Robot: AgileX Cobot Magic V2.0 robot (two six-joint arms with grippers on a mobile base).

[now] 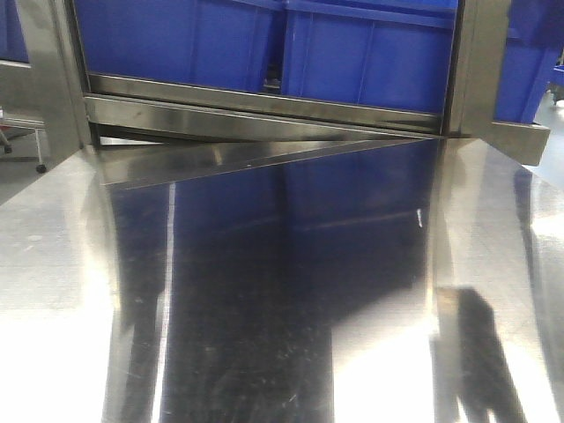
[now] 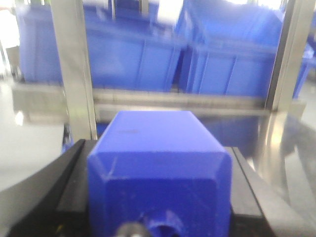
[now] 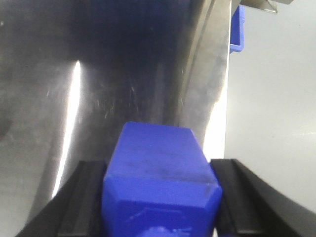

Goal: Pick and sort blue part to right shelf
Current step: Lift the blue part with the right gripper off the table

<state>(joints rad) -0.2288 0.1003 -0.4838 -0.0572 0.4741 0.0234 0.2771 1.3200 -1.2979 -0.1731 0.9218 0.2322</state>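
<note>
In the left wrist view a blue part (image 2: 158,173), a chamfered block with a round hole in its near end, sits between the black fingers of my left gripper (image 2: 158,148), which is shut on it. Beyond it stands the front shelf, a steel frame carrying big blue tubs (image 2: 232,64). In the right wrist view my right gripper (image 3: 158,163) is shut on a second blue part (image 3: 158,177) above the steel tabletop (image 3: 123,74). The front view shows the shelf rail (image 1: 264,110) and tubs (image 1: 370,53), but neither gripper.
The reflective steel table (image 1: 264,291) runs up to the shelf. Steel uprights (image 1: 476,62) (image 2: 74,74) stand in front of the tubs. In the right wrist view the table's edge (image 3: 228,98) borders grey floor, with a blue tub corner (image 3: 238,29) beyond.
</note>
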